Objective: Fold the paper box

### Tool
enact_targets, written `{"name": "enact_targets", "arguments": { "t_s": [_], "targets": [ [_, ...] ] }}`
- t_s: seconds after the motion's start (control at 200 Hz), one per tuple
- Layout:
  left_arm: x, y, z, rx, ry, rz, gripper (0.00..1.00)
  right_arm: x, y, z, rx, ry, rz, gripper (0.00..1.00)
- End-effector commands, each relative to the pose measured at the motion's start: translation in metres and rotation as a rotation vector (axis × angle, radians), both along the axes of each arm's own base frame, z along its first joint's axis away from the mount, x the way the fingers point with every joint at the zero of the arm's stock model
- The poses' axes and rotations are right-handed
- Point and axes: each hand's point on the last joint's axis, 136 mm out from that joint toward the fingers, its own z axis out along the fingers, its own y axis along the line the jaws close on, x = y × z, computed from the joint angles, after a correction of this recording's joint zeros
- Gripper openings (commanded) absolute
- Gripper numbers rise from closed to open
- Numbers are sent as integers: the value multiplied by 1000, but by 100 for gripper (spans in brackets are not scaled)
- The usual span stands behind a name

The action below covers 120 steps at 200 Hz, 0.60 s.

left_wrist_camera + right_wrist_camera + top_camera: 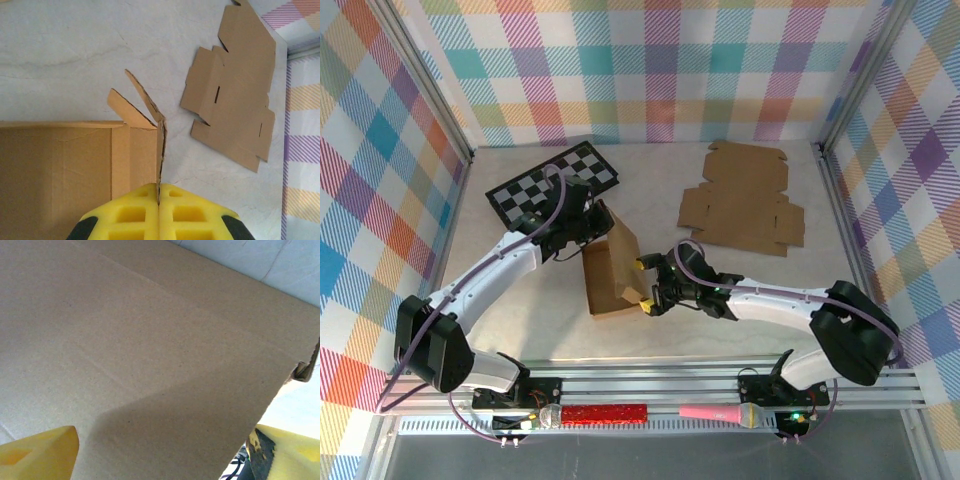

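Cardboard wall [160, 155] of the half-formed paper box [610, 272] sits pinched in the closed left gripper [159, 212], held upright, while the wide-open right gripper [645, 284] straddles a side panel [150, 340], seemingly bracing it.

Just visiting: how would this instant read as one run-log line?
left gripper: shut on paper box wall | right gripper: open, straddling a box panel | paper box: partly folded | spare blank: flat, far right
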Motion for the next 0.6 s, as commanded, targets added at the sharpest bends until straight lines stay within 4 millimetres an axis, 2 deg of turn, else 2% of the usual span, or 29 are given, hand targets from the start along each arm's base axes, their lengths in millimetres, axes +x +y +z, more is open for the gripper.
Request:
{"name": "enact_targets", "arguments": {
  "t_s": [0.0,0.19,0.425,0.595],
  "targets": [
    [-20,7,1,-2,77,37,0,16,13,28,231,233,-243,86],
    [-28,10,-4,-20,100,56,0,21,15,27,237,232,-261,77],
    [-38,16,-16,-3,128,63,1,16,17,4,170,247,-215,68],
    [-49,20,-24,-9,157,64,10,15,8,-8,98,227,-182,59]
  ]
}}
